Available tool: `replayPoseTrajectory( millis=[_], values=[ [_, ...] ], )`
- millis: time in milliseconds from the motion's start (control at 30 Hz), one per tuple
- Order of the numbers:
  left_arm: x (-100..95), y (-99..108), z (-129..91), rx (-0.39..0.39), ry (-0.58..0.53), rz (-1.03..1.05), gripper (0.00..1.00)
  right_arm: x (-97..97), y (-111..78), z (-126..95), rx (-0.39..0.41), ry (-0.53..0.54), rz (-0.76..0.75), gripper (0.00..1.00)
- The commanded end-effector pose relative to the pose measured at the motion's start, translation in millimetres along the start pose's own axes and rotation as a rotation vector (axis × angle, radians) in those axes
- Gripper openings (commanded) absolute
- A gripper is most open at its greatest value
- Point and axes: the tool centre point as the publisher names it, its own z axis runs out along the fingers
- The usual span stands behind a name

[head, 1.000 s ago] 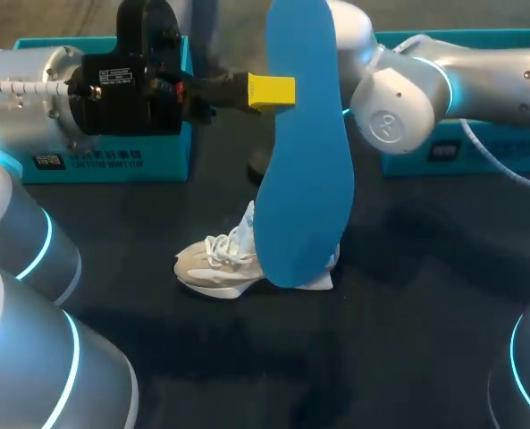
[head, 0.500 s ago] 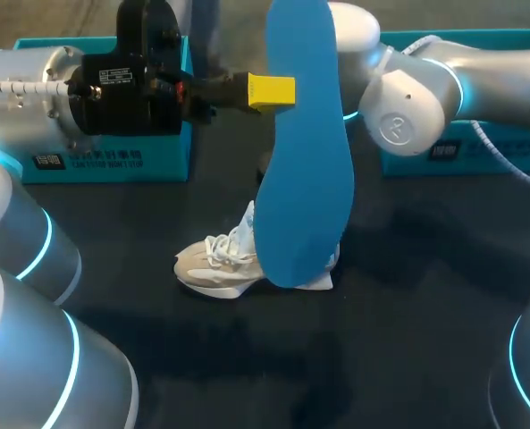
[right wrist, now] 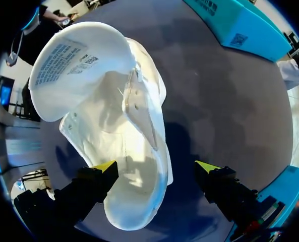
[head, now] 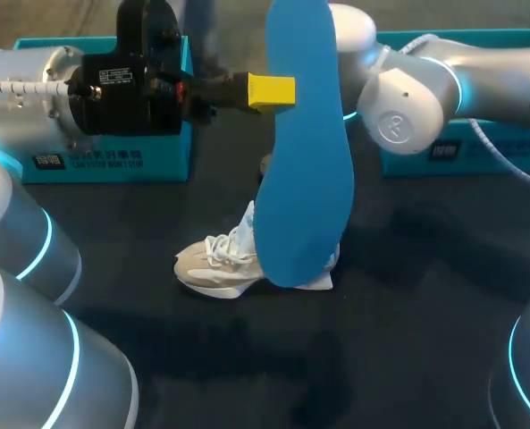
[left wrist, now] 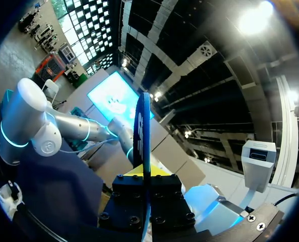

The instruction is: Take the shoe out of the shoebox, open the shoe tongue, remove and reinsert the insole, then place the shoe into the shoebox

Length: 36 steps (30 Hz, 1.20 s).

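Note:
My left gripper (head: 271,92) is shut on the edge of a blue insole (head: 305,152), which it holds flat in the air above the table. In the left wrist view the insole (left wrist: 145,126) shows edge-on, pinched between the fingers of that gripper (left wrist: 145,174). Below it a white shoe (head: 229,259) lies on the dark table. My right gripper (right wrist: 157,169) hovers open just over the shoe (right wrist: 119,116), whose tongue (right wrist: 73,70) is folded back. In the head view my right arm (head: 408,98) reaches in behind the insole, which hides its gripper.
A teal shoebox part (head: 104,165) stands at the back left, under my left arm. Another teal box part (head: 479,152) stands at the back right. The dark table (head: 408,295) is bare in front of the shoe.
My right arm's elbow shifted slightly to the right and back. The left gripper and the insole kept still, and the shoe has not moved.

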Motion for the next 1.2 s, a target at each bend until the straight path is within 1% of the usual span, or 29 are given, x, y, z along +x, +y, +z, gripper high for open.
replayPoseTrajectory(
  millis=[33, 200, 367, 467, 667, 700, 733, 767, 800, 900, 933, 967, 1000, 1033, 1200],
  values=[
    [2.3, 4.3, 3.0, 0.010, -0.004, 0.000, 0.00, 1.6, 5.5, 1.7, 0.016, -0.002, 0.003, 1.00],
    [2.3, 4.3, 3.0, 0.010, -0.004, 0.000, 0.00, 0.8, 13.8, 6.2, 0.010, -0.001, 0.002, 1.00],
    [2.3, 4.3, 3.0, 0.010, -0.004, 0.000, 0.00, -0.7, 18.2, 12.2, -0.003, -0.003, 0.001, 1.00],
    [2.3, 4.3, 3.0, 0.010, -0.004, 0.000, 0.00, -2.7, 18.1, 14.6, -0.004, -0.006, 0.005, 1.00],
    [2.3, 4.3, 3.0, 0.010, -0.004, 0.000, 0.00, -3.5, 12.0, 15.9, 0.001, -0.009, 0.015, 1.00],
    [2.3, 4.3, 3.0, 0.010, -0.004, 0.000, 0.00, -3.7, 10.7, 16.3, 0.002, -0.009, 0.016, 0.89],
    [2.3, 4.3, 3.0, 0.010, -0.004, 0.000, 0.00, -3.8, 9.8, 16.4, 0.002, -0.009, 0.017, 0.66],
    [2.3, 4.3, 3.0, 0.010, -0.004, 0.000, 0.00, -3.9, 9.6, 16.4, 0.002, -0.010, 0.017, 0.49],
    [2.3, 4.3, 3.0, 0.010, -0.004, 0.000, 0.00, -4.2, 9.5, 16.3, 0.003, -0.010, 0.017, 0.44],
    [2.3, 4.3, 3.0, 0.010, -0.004, 0.000, 0.00, -5.7, 11.1, 16.1, 0.001, -0.012, 0.013, 0.34],
    [2.3, 4.3, 3.0, 0.010, -0.004, 0.000, 0.00, -5.9, 11.9, 16.7, -0.007, -0.013, 0.009, 0.25],
    [2.3, 4.3, 3.0, 0.010, -0.004, 0.000, 0.00, -6.1, 13.0, 17.8, -0.009, -0.012, 0.009, 0.09],
    [2.3, 4.3, 3.0, 0.010, -0.004, 0.000, 0.00, -6.0, 14.1, 19.5, -0.009, -0.008, 0.007, 0.03],
    [2.3, 4.3, 3.0, 0.010, -0.004, 0.000, 0.00, -5.8, 14.8, 21.0, -0.009, -0.006, 0.005, 0.00],
    [2.3, 4.3, 3.0, 0.010, -0.004, 0.000, 0.00, -2.9, 15.8, 26.4, -0.012, 0.007, 0.007, 0.00]
  ],
)
